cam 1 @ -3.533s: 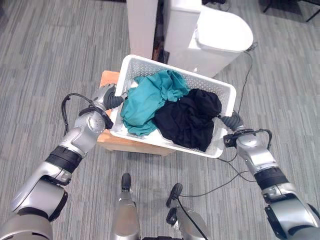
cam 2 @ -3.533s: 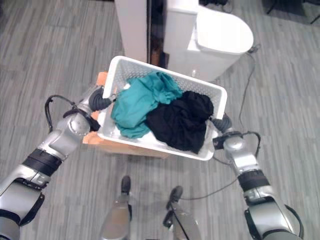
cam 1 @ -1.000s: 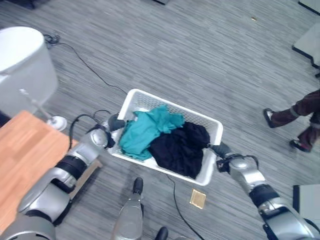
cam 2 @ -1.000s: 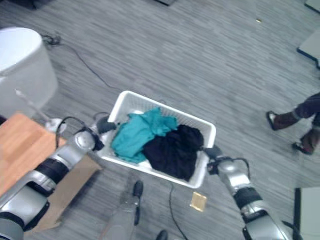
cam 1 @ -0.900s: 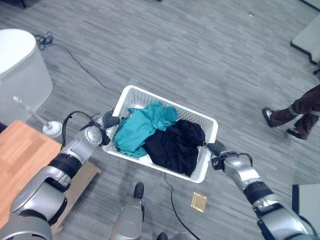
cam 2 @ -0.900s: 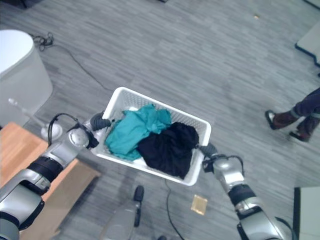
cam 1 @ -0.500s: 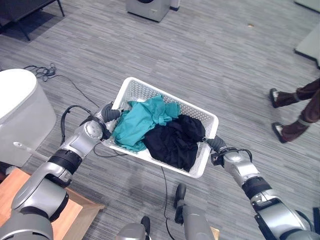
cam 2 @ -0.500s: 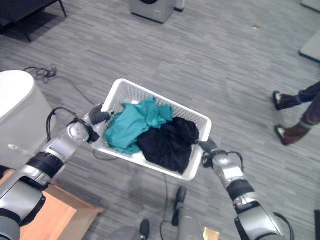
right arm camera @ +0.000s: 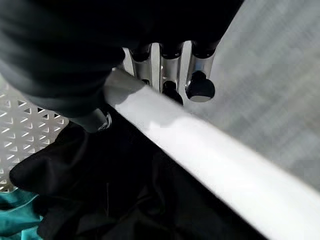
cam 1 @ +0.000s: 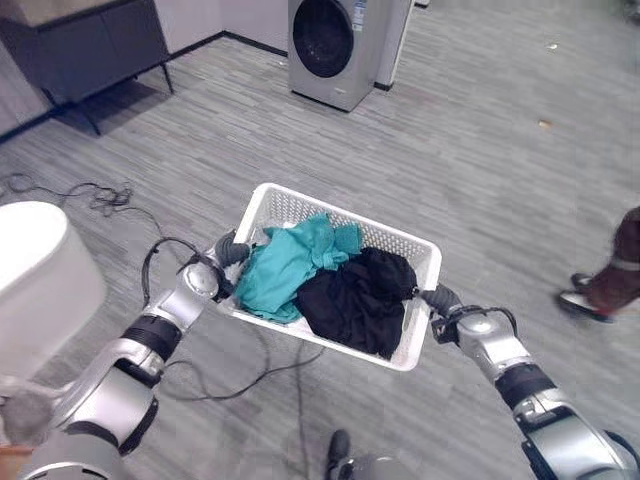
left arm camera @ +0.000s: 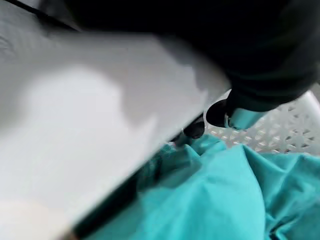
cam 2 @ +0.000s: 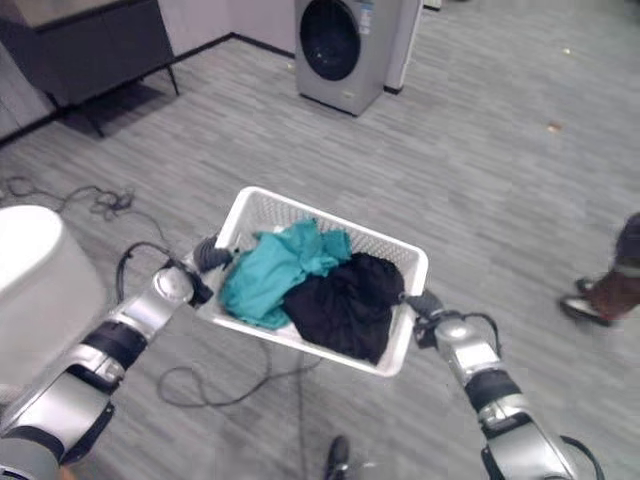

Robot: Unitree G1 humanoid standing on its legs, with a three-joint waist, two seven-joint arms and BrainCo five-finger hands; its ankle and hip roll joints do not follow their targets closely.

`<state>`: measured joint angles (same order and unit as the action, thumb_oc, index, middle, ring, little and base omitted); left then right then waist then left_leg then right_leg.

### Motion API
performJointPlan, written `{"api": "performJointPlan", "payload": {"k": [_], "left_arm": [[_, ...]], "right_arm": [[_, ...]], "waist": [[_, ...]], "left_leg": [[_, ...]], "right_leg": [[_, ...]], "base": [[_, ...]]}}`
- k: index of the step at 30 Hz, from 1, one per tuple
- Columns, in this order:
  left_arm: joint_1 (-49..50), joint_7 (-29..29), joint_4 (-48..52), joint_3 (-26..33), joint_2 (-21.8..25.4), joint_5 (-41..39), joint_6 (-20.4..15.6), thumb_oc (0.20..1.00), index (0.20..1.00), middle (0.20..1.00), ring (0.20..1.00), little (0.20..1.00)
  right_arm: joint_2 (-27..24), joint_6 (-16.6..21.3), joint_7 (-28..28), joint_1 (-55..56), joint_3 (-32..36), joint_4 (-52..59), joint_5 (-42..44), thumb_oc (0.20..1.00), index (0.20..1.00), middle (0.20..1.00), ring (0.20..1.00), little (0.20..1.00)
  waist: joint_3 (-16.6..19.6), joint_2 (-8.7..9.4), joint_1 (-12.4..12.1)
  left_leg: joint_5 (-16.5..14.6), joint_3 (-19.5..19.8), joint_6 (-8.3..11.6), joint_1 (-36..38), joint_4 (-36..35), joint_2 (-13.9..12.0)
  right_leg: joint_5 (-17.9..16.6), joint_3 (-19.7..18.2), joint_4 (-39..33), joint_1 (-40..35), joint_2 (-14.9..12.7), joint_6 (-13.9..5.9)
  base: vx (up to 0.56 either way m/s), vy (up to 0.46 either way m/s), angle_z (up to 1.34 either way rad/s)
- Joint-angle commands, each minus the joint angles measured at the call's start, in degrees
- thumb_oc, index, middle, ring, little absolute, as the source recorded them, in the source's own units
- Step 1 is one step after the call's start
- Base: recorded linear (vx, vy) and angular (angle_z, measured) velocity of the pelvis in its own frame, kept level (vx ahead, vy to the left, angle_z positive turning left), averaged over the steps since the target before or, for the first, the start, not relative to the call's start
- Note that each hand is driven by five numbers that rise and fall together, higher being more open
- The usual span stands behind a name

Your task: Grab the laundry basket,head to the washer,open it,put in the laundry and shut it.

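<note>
I carry a white perforated laundry basket (cam 1: 342,213) above the grey floor, held between both hands. Inside lie a teal cloth (cam 1: 287,268) on the left and a black cloth (cam 1: 356,298) on the right. My left hand (cam 1: 229,250) is curled on the basket's left rim (left arm camera: 75,140), beside the teal cloth (left arm camera: 220,195). My right hand (cam 1: 441,299) grips the right rim (right arm camera: 215,172), fingers (right arm camera: 200,87) hooked over it above the black cloth (right arm camera: 100,190). A silver front-loading washer (cam 1: 337,48) stands far ahead, its round dark door closed.
A white rounded appliance (cam 1: 40,285) stands close at my left. Far left are a dark cabinet (cam 1: 95,45) and loose cables (cam 1: 75,190). A person's leg and shoe (cam 1: 600,290) show at the right edge. Open grey floor lies between basket and washer.
The whole view has swung round: the washer has come into sight ahead and the wooden table has dropped out at the lower left. Both hands keep hold of the basket.
</note>
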<state>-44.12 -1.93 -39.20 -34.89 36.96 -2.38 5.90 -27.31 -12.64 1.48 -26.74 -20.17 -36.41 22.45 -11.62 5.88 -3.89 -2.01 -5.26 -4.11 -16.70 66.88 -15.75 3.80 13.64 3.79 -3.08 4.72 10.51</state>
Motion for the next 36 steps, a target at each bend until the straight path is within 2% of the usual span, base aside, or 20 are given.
{"api": "performJointPlan", "payload": {"k": [1, 3, 4, 8, 9, 12, 14, 16, 17, 19, 20, 22, 24, 25, 26, 27, 28, 29, 31, 36], "left_arm": [[-10.2, -2.9, -1.2, 0.7, 3.6, -1.5, -1.7, 0.200, 0.200, 0.200, 0.200, 0.200], [-9.7, -2.8, 0.7, 0.7, 3.6, -0.7, -1.6, 0.200, 0.200, 0.200, 0.200, 0.200], [-9.2, -2.8, 0.9, 0.7, 3.2, -0.1, -1.5, 0.200, 0.200, 0.200, 0.200, 0.200], [-9.2, -2.8, 0.9, 0.7, 3.2, 0.0, -1.5, 0.200, 0.200, 0.200, 0.200, 0.200], [-9.0, -2.7, 0.9, 0.4, 3.7, -0.6, -1.8, 0.200, 0.200, 0.200, 0.200, 0.200], [-8.9, -2.7, 0.2, 0.2, 4.8, -1.5, -2.4, 0.200, 0.200, 0.200, 0.200, 0.200], [-9.0, -2.6, 0.3, -0.1, 5.5, -0.9, -2.3, 0.200, 0.200, 0.200, 0.200, 0.200], [-9.1, -2.7, 0.0, -0.8, 5.5, -0.9, -2.5, 0.200, 0.200, 0.200, 0.200, 0.200], [-8.8, -3.1, -0.9, -1.2, 6.0, -1.1, -2.6, 0.200, 0.200, 0.200, 0.200, 0.200], [-8.3, -3.4, -0.9, -1.2, 5.8, -1.3, -2.4, 0.200, 0.200, 0.200, 0.200, 0.200], [-8.1, -3.4, -0.7, -1.2, 5.8, -1.5, -2.1, 0.200, 0.200, 0.200, 0.200, 0.200], [-7.3, -3.8, -0.2, -0.4, 5.7, -1.7, -1.8, 0.200, 0.200, 0.200, 0.200, 0.200], [-7.1, -3.7, 0.4, -0.2, 5.6, -1.8, -1.7, 0.200, 0.200, 0.200, 0.200, 0.200], [-6.6, -3.6, 1.2, 0.1, 5.3, -1.9, -1.7, 0.200, 0.200, 0.200, 0.200, 0.200], [-6.0, -3.2, 1.8, 0.5, 5.2, -1.6, -1.7, 0.200, 0.200, 0.200, 0.200, 0.200], [-5.9, -3.2, 1.9, 0.5, 5.2, -1.5, -1.7, 0.200, 0.200, 0.200, 0.200, 0.200], [-5.6, -3.1, 2.1, 0.7, 5.1, -1.3, -1.8, 0.200, 0.200, 0.200, 0.200, 0.200], [-5.4, -2.9, 1.9, 1.2, 4.3, -0.2, -1.9, 0.200, 0.200, 0.200, 0.200, 0.200], [-6.3, -3.1, 1.0, 1.3, 3.0, 1.3, -2.2, 0.200, 0.200, 0.200, 0.200, 0.200], [-6.4, -3.1, 1.0, 1.3, 3.0, 1.3, -2.2, 0.200, 0.200, 0.200, 0.200, 0.200]], "right_arm": [[-5.2, 4.4, 0.6, -0.9, 3.1, 5.8, 3.5, 0.200, 0.200, 0.200, 0.200, 0.200], [-5.0, 4.9, -0.1, 1.8, 4.6, 8.8, 3.1, 0.200, 0.200, 0.200, 0.200, 0.200], [-4.4, 5.5, -0.1, 1.7, 4.4, 8.3, 2.7, 0.200, 0.200, 0.200, 0.200, 0.200], [-4.4, 5.6, -0.1, 1.6, 4.4, 8.2, 2.7, 0.200, 0.200, 0.200, 0.200, 0.200], [-3.5, 6.6, 0.2, -0.6, 3.0, 5.2, 2.5, 0.200, 0.200, 0.200, 0.200, 0.200], [-0.4, 6.6, 0.3, -4.9, 0.0, 1.2, 2.2, 0.200, 0.200, 0.200, 0.200, 0.200], [0.2, 6.5, 0.5, -5.0, 0.2, 0.9, 1.8, 0.200, 0.200, 0.200, 0.200, 0.200], [0.6, 6.7, 0.6, -4.6, 0.7, 1.0, 1.8, 0.200, 0.200, 0.200, 0.200, 0.200], [1.4, 6.7, 0.6, -3.7, 1.6, 0.9, 2.1, 0.200, 0.200, 0.200, 0.200, 0.200], [2.3, 6.5, 0.6, -3.0, 2.3, 1.1, 2.0, 0.200, 0.200, 0.200, 0.200, 0.200], [2.2, 6.3, 0.6, -3.1, 2.4, 1.8, 1.5, 0.200, 0.200, 0.200, 0.200, 0.200], [2.5, 6.1, 0.4, -3.1, 2.9, 2.3, 1.0, 0.200, 0.200, 0.200, 0.200, 0.200], [2.3, 5.9, 0.3, -3.1, 3.1, 2.9, 0.9, 0.200, 0.200, 0.200, 0.200, 0.200], [1.6, 5.7, -0.1, -2.8, 3.5, 3.6, 0.5, 0.200, 0.200, 0.200, 0.200, 0.200], [1.1, 5.5, -0.3, -2.3, 3.9, 4.0, 0.2, 0.200, 0.200, 0.200, 0.200, 0.200], [1.1, 5.5, -0.3, -2.2, 3.9, 4.1, 0.2, 0.200, 0.200, 0.200, 0.200, 0.200], [0.7, 5.3, -0.4, -1.7, 4.3, 4.3, 0.1, 0.200, 0.200, 0.200, 0.200, 0.200], [0.1, 5.0, -0.8, -0.7, 4.9, 5.3, -0.3, 0.200, 0.200, 0.200, 0.200, 0.200], [-0.5, 5.0, -0.8, 0.4, 5.9, 7.1, -0.3, 0.200, 0.200, 0.200, 0.200, 0.200], [-0.5, 5.0, -0.8, 0.4, 6.0, 7.2, -0.3, 0.200, 0.200, 0.200, 0.200, 0.200]], "waist": [[-0.3, 0.20, -1.4], [-0.6, 1.47, -3.7], [-0.3, 1.17, -5.2], [-0.5, 1.43, -5.3], [-0.3, 0.74, -7.5], [0.9, 1.19, -9.2], [1.9, 2.12, -9.5], [2.5, 3.27, -9.8], [2.8, 5.32, -9.6], [2.8, 5.30, -8.9], [2.3, 4.82, -8.4], [1.7, 3.29, -7.2], [1.2, 2.55, -6.6], [0.9, 1.09, -5.6], [0.9, 0.70, -5.0], [0.8, 0.54, -4.8], [0.8, 0.35, -4.5], [1.0, 0.01, -3.4], [0.6, -0.54, -1.8], [0.8, -0.43, -1.8]], "left_leg": [[0.5, -1.1, 4.63, 2.7, -20.0, -0.6], [1.2, -3.6, 5.54, -0.4, -39.6, 3.3], [4.8, -4.9, 6.16, 1.0, -57.6, 6.1], [5.8, -5.3, 6.03, 2.3, -59.6, 6.6], [6.1, -2.2, 6.65, -1.0, -71.9, 8.8], [7.6, -2.6, 6.78, -1.2, -71.7, 7.6], [9.8, -4.3, 6.26, 0.5, -71.1, 7.8], [10.0, -4.5, 5.83, 0.7, -68.9, 8.4], [7.8, -4.5, 3.92, 1.2, -62.8, 10.5], [4.4, -5.1, 1.27, 4.0, -59.8, 11.9], [2.9, -5.2, 0.09, 5.5, -59.0, 12.0], [0.3, -5.7, -1.50, 9.6, -59.4, 12.3], [-0.4, -5.7, -1.65, 12.1, -60.3, 12.4], [-0.2, -5.1, -1.44, 14.7, -61.7, 12.2], [-1.1, -4.6, -0.94, 16.2, -62.0, 12.4], [-1.2, -4.3, -0.88, 16.3, -62.0, 12.3], [-2.2, -4.0, -0.21, 17.5, -62.1, 12.3], [-4.4, -2.5, 1.19, 20.3, -62.8, 12.7], [-7.1, -1.0, 1.72, 22.8, -62.4, 12.6], [-7.0, -1.0, 1.68, 22.7, -62.4, 12.7]], "right_leg": [[-0.3, 2.5, -4.2, -3.2, -3.7, -11.02], [0.9, 3.4, -4.3, -5.3, -4.3, -12.32], [1.9, 4.4, -3.9, -7.1, -4.3, -13.47], [2.0, 4.3, -3.8, -7.4, -4.7, -13.59], [5.6, 3.6, -2.5, -10.0, -3.1, -14.10], [10.6, 0.9, 0.6, -13.1, -2.3, -13.76], [11.4, 0.3, 3.9, -13.3, -3.0, -14.42], [9.3, 0.3, 7.4, -12.9, -4.3, -15.86], [-1.2, 0.0, 17.6, -10.6, -7.7, -20.45], [-10.9, 0.5, 29.4, -7.7, -11.2, -22.96], [-13.4, 0.6, 35.2, -5.3, -12.3, -23.23], [-12.6, 2.7, 39.8, -0.3, -15.6, -23.56], [-10.4, 3.4, 38.9, 1.8, -16.6, -23.26], [-5.9, 5.6, 31.8, 6.0, -16.1, -20.76], [-3.6, 6.6, 25.8, 7.0, -16.2, -20.05], [-3.6, 6.9, 25.5, 6.5, -16.1, -20.02], [-2.7, 7.7, 18.8, 7.0, -16.4, -19.59], [-3.6, 6.5, 2.7, 8.1, -16.1, -19.79], [-7.1, 1.6, -5.6, 11.9, -17.0, -21.64], [-7.4, 1.6, -6.0, 11.9, -17.1, -21.64]], "base": [[0.40, 0.020, 0.30], [0.61, 0.076, 0.00], [0.46, 0.102, -0.38], [0.20, 0.044, -0.61], [0.79, 0.167, -0.72], [0.77, 0.201, -0.22], [0.62, 0.201, -0.53], [0.52, 0.192, -0.27], [0.60, 0.283, 0.07], [0.66, 0.344, 0.09], [0.53, 0.318, 0.06], [0.52, 0.271, -0.05], [0.41, 0.133, -0.10], [0.49, 0.064, -0.18], [0.49, 0.061, -0.04], [0.36, -0.016, 0.19], [0.57, -0.094, 0.42], [0.75, -0.105, 0.62], [0.59, -0.074, 0.79], [0.12, -0.014, 0.44]]}}
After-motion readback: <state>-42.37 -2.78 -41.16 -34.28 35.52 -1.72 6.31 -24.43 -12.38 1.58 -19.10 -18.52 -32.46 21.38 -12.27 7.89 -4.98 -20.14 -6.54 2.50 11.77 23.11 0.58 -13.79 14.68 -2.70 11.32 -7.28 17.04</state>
